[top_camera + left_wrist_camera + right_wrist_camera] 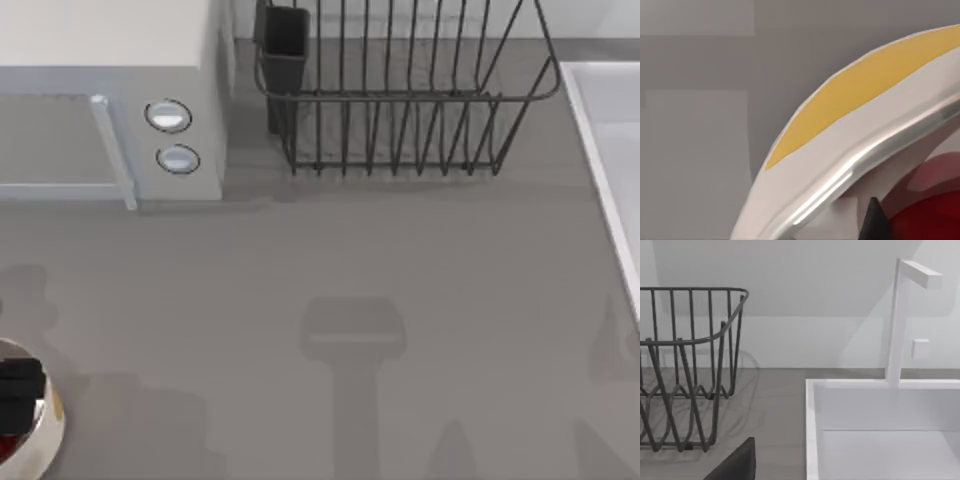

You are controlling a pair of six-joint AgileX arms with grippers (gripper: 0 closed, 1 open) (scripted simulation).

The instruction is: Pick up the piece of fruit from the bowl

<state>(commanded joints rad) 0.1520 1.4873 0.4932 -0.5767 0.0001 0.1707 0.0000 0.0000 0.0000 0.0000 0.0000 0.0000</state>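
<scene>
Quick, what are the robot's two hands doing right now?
Left gripper: over the bowl at the table's left edge, by the fruit; open or shut cannot be told.
Right gripper: near the dish rack and the sink, out of the top view; open or shut cannot be told.

The bowl (40,430) is cut off by the top view's edge at eight o'clock, and part of it is hidden by the dark left gripper (20,385). Of the piece of fruit (8,447) only a red sliver is seen. The sink (605,150) is cut off at three o'clock.

In the left wrist view, the fruit (927,210) is partly cut off.
</scene>
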